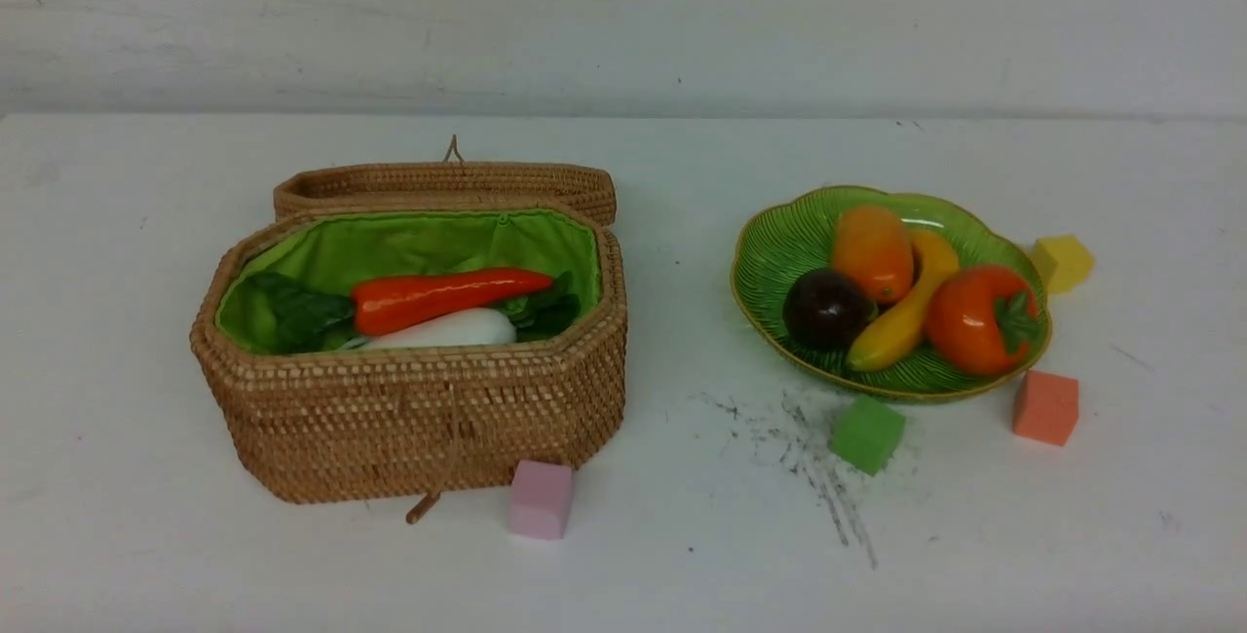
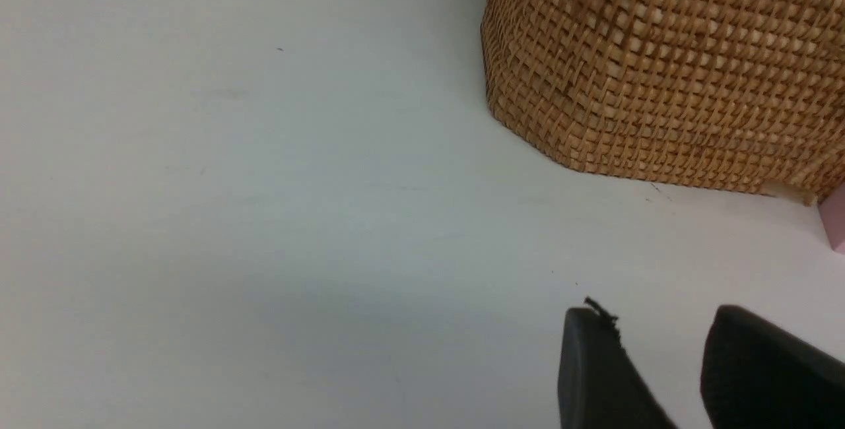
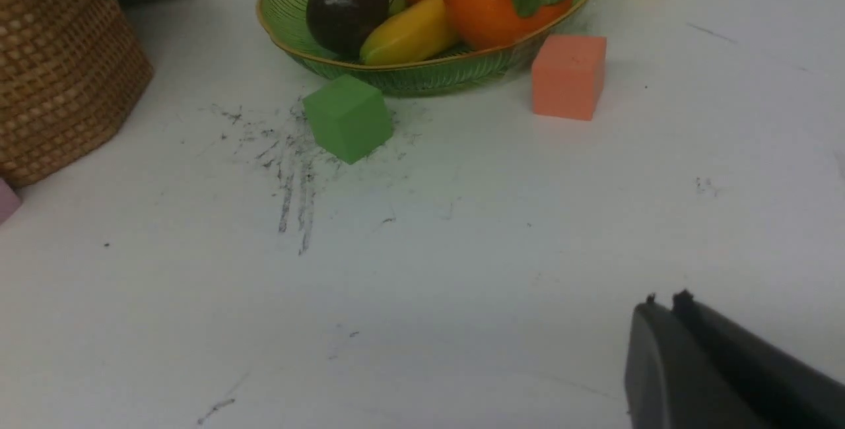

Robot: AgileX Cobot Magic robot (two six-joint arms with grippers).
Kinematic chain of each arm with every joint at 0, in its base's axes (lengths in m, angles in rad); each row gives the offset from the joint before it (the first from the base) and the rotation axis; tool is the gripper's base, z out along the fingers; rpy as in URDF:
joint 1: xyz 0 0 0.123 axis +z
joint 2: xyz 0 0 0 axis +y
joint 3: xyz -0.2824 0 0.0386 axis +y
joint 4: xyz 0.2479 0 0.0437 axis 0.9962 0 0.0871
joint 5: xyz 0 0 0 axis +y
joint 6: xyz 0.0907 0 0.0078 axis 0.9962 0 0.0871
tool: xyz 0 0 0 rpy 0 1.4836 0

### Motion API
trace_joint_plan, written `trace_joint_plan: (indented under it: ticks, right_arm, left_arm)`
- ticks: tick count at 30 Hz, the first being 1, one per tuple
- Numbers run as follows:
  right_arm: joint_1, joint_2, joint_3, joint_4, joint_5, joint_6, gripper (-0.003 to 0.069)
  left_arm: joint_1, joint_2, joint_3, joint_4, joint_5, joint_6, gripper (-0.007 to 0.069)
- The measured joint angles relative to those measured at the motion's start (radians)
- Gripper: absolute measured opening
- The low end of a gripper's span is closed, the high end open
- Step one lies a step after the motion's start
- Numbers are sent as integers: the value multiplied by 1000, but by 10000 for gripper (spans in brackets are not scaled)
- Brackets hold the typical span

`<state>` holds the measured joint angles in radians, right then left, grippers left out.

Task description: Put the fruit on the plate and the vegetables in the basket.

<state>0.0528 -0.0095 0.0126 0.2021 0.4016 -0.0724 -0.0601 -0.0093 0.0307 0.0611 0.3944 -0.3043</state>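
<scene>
On the bench point(image 1: 682, 555): four fruits on the plate point(image 1: 779, 248), two vegetables in the basket point(image 1: 409, 419).
The red vegetable point(image 1: 443, 297) lies lengthwise, tip right; left tool point(image 2: 660, 356) spread, right tool point(image 3: 667, 323) pressed together.

1 basket point(image 1: 419, 419), 1 plate point(image 1: 779, 248), 4 fruits point(image 1: 872, 251), 2 vegetables point(image 1: 443, 297) showing, 4 foam cubes point(image 1: 867, 433).

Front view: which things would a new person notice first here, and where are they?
The open wicker basket on the left stands out first, its green lining holding a red-orange vegetable above a white radish. On the right, the green plate carries four glossy fruits. Small foam cubes, like the pink cube, lie around them.
</scene>
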Motion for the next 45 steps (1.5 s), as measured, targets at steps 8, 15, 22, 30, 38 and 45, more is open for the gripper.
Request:
trace_joint_plan:
  ticks: [8,15,22,30,38,45]
  right_arm:
    - [0,0,0,0,0,1,21]
    - [0,0,0,0,0,2,27]
    - [0,0,0,0,0,2,35]
    - [0,0,0,0,0,2,46]
    - [0,0,0,0,0,2,46]
    - [0,0,0,0,0,2,51]
  left_arm:
    - [0,0,0,0,0,0,239]
    - [0,0,0,0,0,0,239]
    - [0,0,0,0,0,0,239]
    - [0,0,0,0,0,0,239]
    - [0,0,0,0,0,0,239]
    - [0,0,0,0,0,0,239]
